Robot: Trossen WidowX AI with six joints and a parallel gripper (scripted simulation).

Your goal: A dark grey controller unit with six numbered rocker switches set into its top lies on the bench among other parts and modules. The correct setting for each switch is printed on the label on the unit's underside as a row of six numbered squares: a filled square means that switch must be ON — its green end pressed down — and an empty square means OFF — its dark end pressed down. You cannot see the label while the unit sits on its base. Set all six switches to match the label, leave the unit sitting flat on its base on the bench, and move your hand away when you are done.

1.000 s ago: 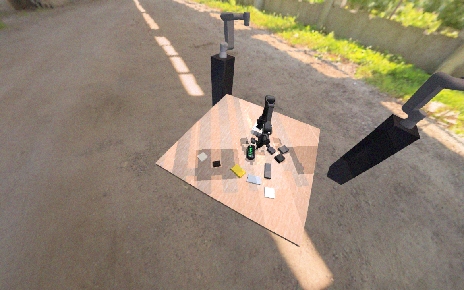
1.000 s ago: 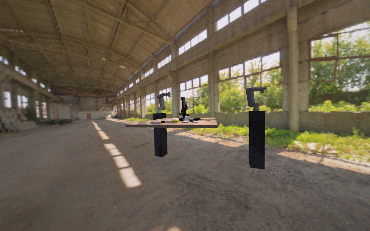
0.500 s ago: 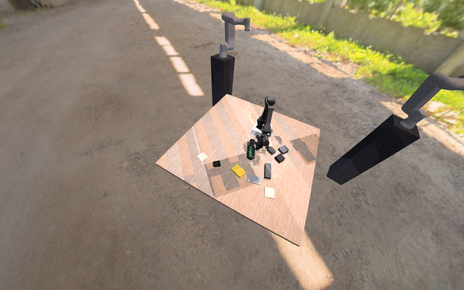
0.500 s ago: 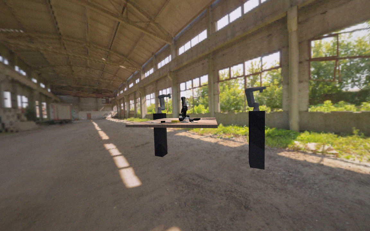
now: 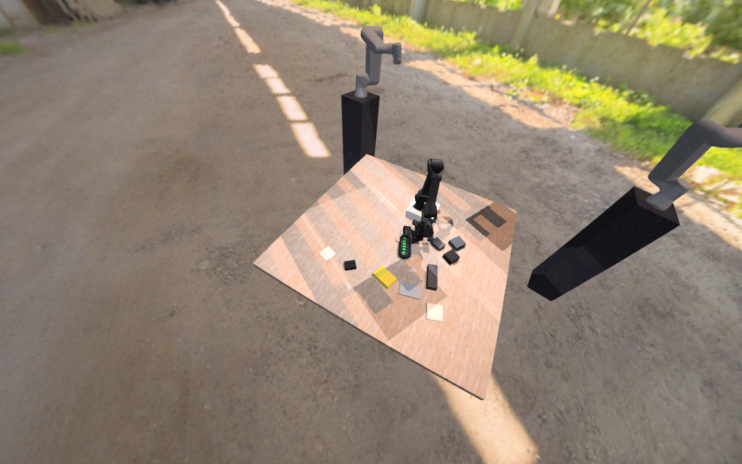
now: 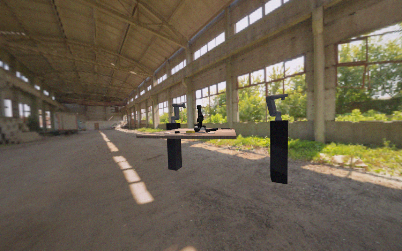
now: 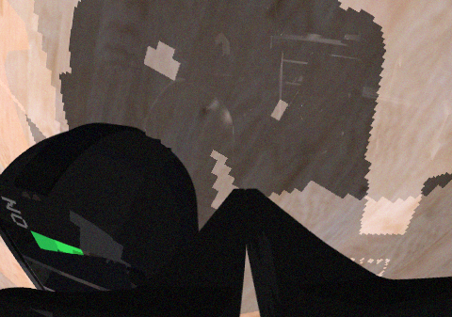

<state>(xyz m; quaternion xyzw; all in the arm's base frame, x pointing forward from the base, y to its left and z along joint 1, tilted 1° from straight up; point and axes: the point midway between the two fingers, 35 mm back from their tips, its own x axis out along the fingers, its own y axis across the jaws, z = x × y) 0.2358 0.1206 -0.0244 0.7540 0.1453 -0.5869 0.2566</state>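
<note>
The dark controller unit (image 5: 403, 253) (image 7: 141, 166) lies on the bench (image 5: 304, 231) with its switch side up and a row of green switch ends showing. In the wrist view only its rounded end, the ON mark and one green switch end (image 7: 54, 245) show; the other switches are cut off or hidden by my finger. My gripper (image 5: 414, 239) (image 7: 244, 199) is shut with nothing between its fingers. It is low beside the unit, at the side of its far end, and its left finger overlaps the unit in the wrist view. I cannot tell whether they touch. The underside label is hidden.
Dark blocks (image 5: 437, 243) (image 5: 456, 243) (image 5: 451, 256) lie right of the gripper. A long dark block (image 5: 431, 276), a grey plate (image 5: 409, 291), a yellow block (image 5: 384, 277) and a pale square (image 5: 434, 312) lie nearer the front. A black block (image 5: 350, 265) and another pale square (image 5: 326, 254) lie left.
</note>
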